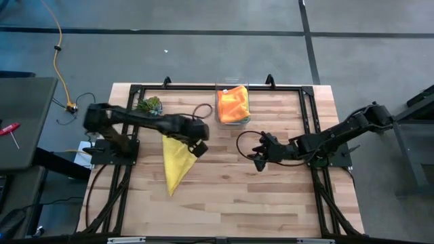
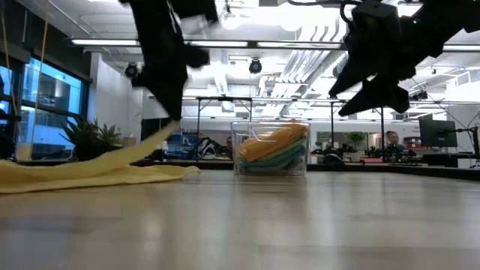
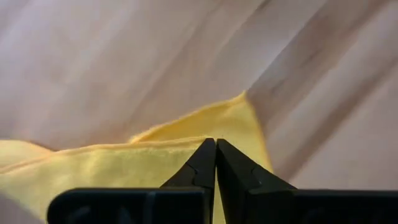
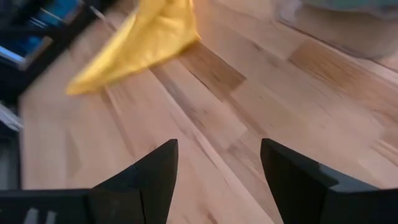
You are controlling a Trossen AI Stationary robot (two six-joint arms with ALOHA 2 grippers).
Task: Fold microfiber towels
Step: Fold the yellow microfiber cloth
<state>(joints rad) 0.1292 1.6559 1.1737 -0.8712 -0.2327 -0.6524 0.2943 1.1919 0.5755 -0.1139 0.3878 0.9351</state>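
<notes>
Looking straight down, the high view showed the soft yellow microfiber towel [image 1: 175, 160] lying stretched into a long, narrow wedge on the pale wooden slatted table [image 1: 271, 190], its wide end under the left gripper [image 1: 197, 148] and its point trailing toward the near edge. Only the left wrist view made the grip plain: the two dark fingers [image 3: 200, 168] were pressed together with the yellow cloth pinched between them near its corner. From table height, the low view added that this end of the towel was lifted off the wood while the rest lay flat. The right gripper [image 1: 258, 157] hung above bare table well apart from the towel, and its own wrist view showed the jaws standing wide with nothing between them, the yellow cloth farther off. At the far edge of the table stood the clear plastic box [image 1: 232, 120]; from above mostly an orange folded cloth [image 1: 232, 103] showed in it, whereas the low view revealed a stack through the clear wall, orange on top with greenish and teal layers beneath. A small green leafy clump [image 1: 149, 105] sat near the far left corner, beside the left arm.
</notes>
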